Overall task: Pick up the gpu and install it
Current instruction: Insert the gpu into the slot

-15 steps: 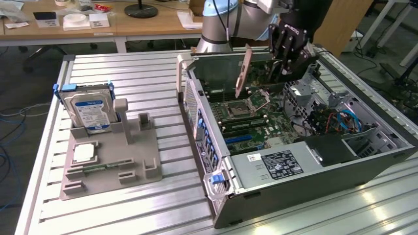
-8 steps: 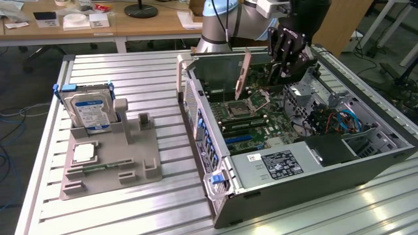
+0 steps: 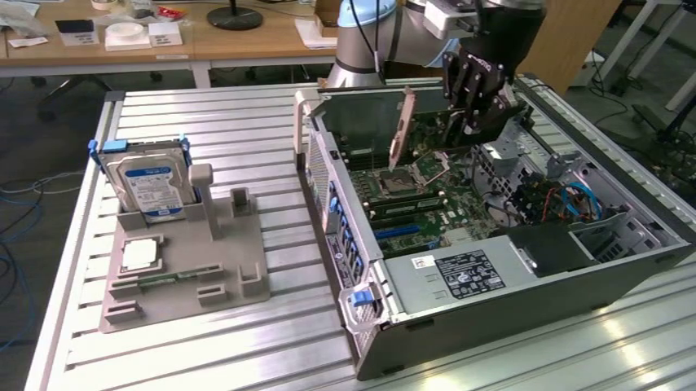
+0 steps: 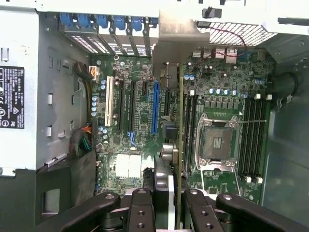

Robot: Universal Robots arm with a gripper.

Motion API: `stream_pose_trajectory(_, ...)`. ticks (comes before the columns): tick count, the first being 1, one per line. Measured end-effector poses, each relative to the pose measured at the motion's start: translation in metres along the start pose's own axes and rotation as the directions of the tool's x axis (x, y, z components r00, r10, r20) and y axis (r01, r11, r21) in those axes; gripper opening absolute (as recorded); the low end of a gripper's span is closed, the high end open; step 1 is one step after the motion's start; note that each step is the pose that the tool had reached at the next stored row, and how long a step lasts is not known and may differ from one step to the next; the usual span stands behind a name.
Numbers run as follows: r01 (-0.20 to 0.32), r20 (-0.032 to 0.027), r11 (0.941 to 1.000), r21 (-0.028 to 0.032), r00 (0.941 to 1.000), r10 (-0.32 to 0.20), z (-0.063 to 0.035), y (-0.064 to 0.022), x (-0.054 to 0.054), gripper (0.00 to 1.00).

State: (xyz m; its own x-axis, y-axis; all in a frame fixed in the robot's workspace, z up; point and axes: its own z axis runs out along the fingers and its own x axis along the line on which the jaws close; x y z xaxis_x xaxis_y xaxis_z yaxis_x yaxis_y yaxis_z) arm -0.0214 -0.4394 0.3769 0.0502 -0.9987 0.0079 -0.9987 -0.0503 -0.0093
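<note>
Clamping gpu point(image 3: 435, 126) in jaws, upright inside case point(image 3: 490, 322), edge-on over motherboard point(image 4: 140, 116)

A slatted aluminium table point(image 3: 218, 122) carries a grey moulded holder point(image 3: 207, 261), which sits at eight o'clock in the exterior view. At the holder's eleven o'clock corner a silver hard drive point(image 3: 150, 186) with a blue-and-white label stands upright on its edge, flanked by blue clips. At six o'clock from the drive a pale square processor point(image 3: 142, 255) lies flat in a recess. Just at its five o'clock a small green memory stick point(image 3: 165, 279) lies in a slot. Beyond the table, at eleven o'clock, a wooden desk point(image 3: 261, 41) holds white boxes point(image 3: 127, 34) and a black round base point(image 3: 235, 18). Blue cables point(image 3: 13, 208) trail on the floor at nine o'clock.
</note>
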Motion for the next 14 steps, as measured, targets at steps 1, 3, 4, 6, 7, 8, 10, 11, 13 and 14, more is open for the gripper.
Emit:
stream_pose_trajectory(1,0.000,-0.0001,1.0000,0.0000,1.0000,0.000,0.0018,0.0001,0.000,0.28)
stream_pose_trajectory(3,0.000,-0.0001,1.0000,0.0000,1.0000,0.000,0.0055,0.0004,-0.001,0.28)
stream_pose_trajectory(4,0.000,-0.0001,1.0000,0.0000,1.0000,0.000,0.0073,0.0003,-0.001,0.28)
stream_pose_trajectory(6,0.000,0.0002,1.0000,0.0000,1.0000,0.000,0.0110,0.0003,-0.002,0.28)
stream_pose_trajectory(7,-0.001,0.0003,1.0000,0.0001,1.0000,0.001,0.0127,0.0010,-0.002,0.28)
stream_pose_trajectory(8,-0.001,0.0002,1.0000,0.0001,1.0000,0.001,0.0145,0.0018,-0.002,0.28)
stream_pose_trajectory(10,0.000,0.0004,1.0000,0.0000,1.0000,0.000,0.0181,0.0029,-0.002,0.28)
stream_pose_trajectory(11,-0.003,0.0003,1.0000,0.0000,1.0000,0.003,0.0201,0.0038,-0.002,0.28)
stream_pose_trajectory(13,-0.014,-0.0008,0.9999,-0.0001,0.9999,0.014,0.0236,0.0047,-0.003,0.28)
stream_pose_trajectory(14,-0.018,-0.0013,0.9998,-0.0003,0.9998,0.018,0.0254,0.0052,-0.003,0.28)
